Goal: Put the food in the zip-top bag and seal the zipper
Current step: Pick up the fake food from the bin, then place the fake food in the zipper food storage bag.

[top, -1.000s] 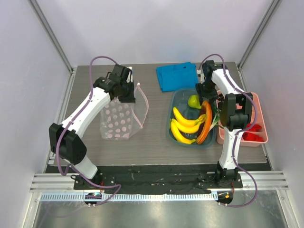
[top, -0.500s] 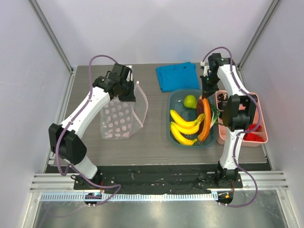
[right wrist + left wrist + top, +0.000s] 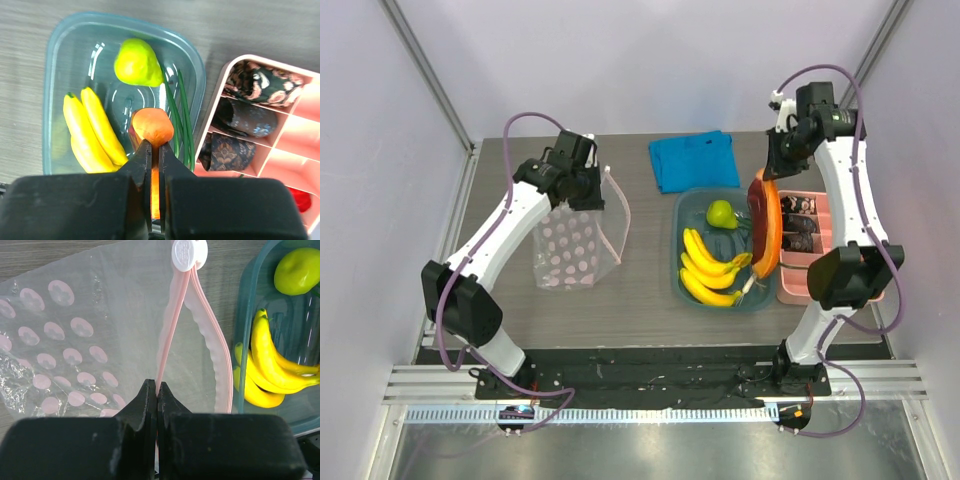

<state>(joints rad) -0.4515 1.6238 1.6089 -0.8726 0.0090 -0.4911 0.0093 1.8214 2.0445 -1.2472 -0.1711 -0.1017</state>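
Note:
The dotted clear zip-top bag (image 3: 570, 250) lies on the table at the left. My left gripper (image 3: 582, 190) is shut on its pink zipper strip (image 3: 167, 347), and the mouth gapes open; the white slider (image 3: 188, 253) sits at the far end. My right gripper (image 3: 778, 165) is shut on the long orange-red pepper (image 3: 766, 228) and holds it hanging above the teal tub (image 3: 688, 290); the pepper (image 3: 153, 127) shows between its jaws. The banana bunch (image 3: 710, 268), the green pear-like fruit (image 3: 721, 213) and the green onion stalk (image 3: 179, 117) lie in the tub.
A blue folded cloth (image 3: 692, 160) lies behind the tub. A pink divided tray (image 3: 801, 289) with dark patterned and red pieces stands right of the tub. Grey walls close in on both sides.
My right gripper has risen and moved back-right with the pepper, lifting it out of the tub. The left gripper still holds the bag's strip in place.

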